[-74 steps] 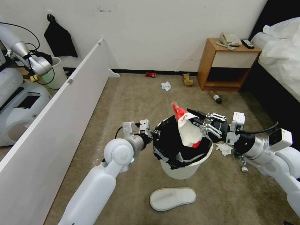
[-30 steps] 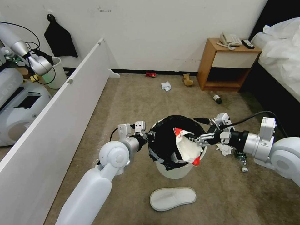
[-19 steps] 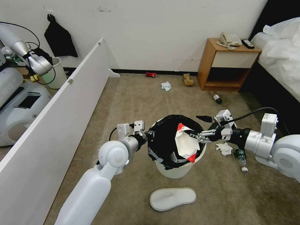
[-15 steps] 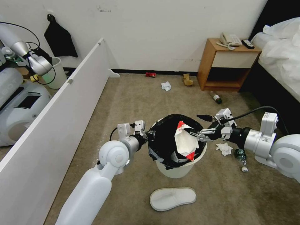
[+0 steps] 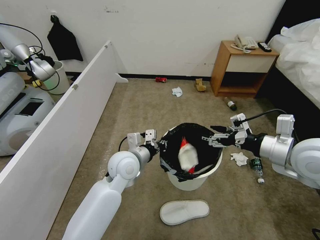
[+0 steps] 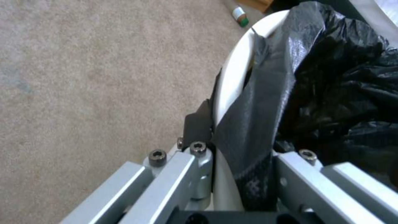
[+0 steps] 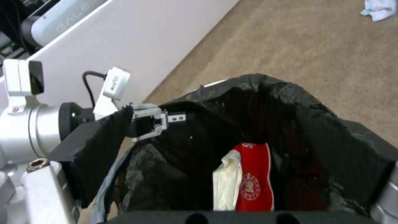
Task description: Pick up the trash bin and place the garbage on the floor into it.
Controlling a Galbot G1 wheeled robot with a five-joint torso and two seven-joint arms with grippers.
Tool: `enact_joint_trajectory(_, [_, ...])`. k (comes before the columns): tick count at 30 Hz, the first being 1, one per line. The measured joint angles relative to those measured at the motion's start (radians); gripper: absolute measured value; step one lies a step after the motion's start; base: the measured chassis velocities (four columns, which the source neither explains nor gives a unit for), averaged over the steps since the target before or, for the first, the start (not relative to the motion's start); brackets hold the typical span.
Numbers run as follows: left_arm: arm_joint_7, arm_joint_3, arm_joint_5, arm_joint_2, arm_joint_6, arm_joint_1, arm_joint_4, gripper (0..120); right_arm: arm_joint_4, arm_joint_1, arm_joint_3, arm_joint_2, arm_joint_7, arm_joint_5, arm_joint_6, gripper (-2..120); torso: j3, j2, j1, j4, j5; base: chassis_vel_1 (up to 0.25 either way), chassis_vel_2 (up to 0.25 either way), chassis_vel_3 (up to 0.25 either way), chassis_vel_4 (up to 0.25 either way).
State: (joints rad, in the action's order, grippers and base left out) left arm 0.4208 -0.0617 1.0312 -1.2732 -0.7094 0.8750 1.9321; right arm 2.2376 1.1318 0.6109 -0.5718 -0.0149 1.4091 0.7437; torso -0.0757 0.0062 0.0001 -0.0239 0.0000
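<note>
The trash bin [image 5: 191, 181], white with a black bag over its rim, hangs just above the carpet. My left gripper [image 5: 162, 145] is shut on its left rim; the left wrist view shows the gripper [image 6: 236, 137] clamping rim [image 6: 232, 71] and bag. My right gripper [image 5: 216, 136] is open over the right rim. A red-white wrapper [image 5: 186, 156] [image 7: 248, 183] lies inside the bag. On the floor lie a slipper [image 5: 184, 211], tissue [image 5: 239, 158], bottle [image 5: 256, 165], a second bottle [image 5: 230, 104], red can [image 5: 160, 79], another tissue [image 5: 177, 91] and tan paper [image 5: 200, 85].
A long white panel [image 5: 66, 126] walls off the left side. Another robot [image 5: 20, 110] and a pale bucket [image 5: 60, 78] stand behind it. A wooden nightstand [image 5: 240, 66] and a bed [image 5: 300, 60] close the far right.
My right gripper has opened and let go of the wrapper, which has dropped into the bag. That gripper has come lower and turned. The left gripper kept its hold on the rim.
</note>
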Motion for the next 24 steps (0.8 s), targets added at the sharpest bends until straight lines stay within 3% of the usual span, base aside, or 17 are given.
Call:
enact_joint_trajectory(15, [-0.003,-0.003,-0.003,0.01,0.002,0.009,0.008,4,0.01,0.007,-0.015,-0.009,-0.074,0.037,-0.003,100,0.0,0.0,0.0,0.0,0.0,0.0,0.0,0.0,0.0])
enact_joint_trajectory(21, [-0.003,-0.019,-0.005,0.019,0.002,0.02,0.016,4,0.018,0.002,0.006,-0.021,-0.021,-0.028,-0.013,100,0.0,0.0,0.0,0.0,0.0,0.0,0.0,0.0,0.0])
enact_joint_trajectory(24, [-0.002,-0.035,-0.004,0.021,0.002,0.02,0.018,4,0.019,-0.001,0.02,-0.026,0.055,-0.104,-0.077,100,0.0,0.0,0.0,0.0,0.0,0.0,0.0,0.0,0.0])
